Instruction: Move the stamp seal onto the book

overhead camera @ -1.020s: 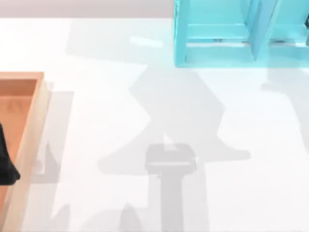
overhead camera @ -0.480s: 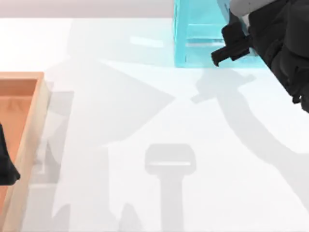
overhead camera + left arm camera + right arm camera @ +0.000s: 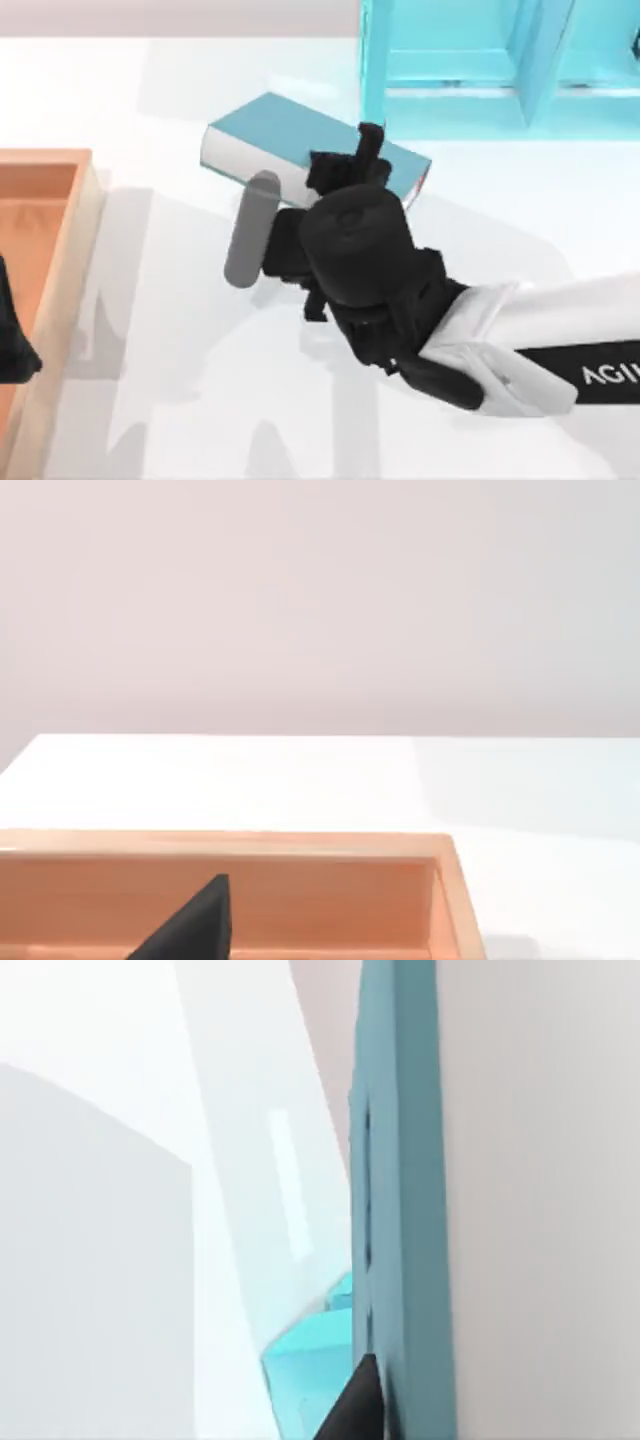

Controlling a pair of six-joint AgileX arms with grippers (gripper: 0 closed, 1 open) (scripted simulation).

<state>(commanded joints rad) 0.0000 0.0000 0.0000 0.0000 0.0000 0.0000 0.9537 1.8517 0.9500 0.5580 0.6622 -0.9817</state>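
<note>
The teal-blue book point(image 3: 290, 135) is held above the back middle of the table, with white page edges facing left and a bit of red at its right corner. My right arm reaches in from the right. Its black gripper point(image 3: 365, 152) holds the book's right half and covers part of the cover. The stamp seal is hidden. My left gripper point(image 3: 12, 345) stays parked at the left edge, over the wooden tray point(image 3: 75, 250). A black part of it point(image 3: 195, 925) shows in the left wrist view, in front of the tray's wall point(image 3: 300, 845).
A light turquoise shelf unit point(image 3: 450, 110) stands at the back right, just behind the book; the book's edge runs close through the right wrist view. The wooden tray takes the left edge. Bare white tabletop lies in front of the arm.
My right arm has swung from the back right corner to the middle of the table. The book now shows at the back middle, where bare table showed earlier. The left arm has not moved.
</note>
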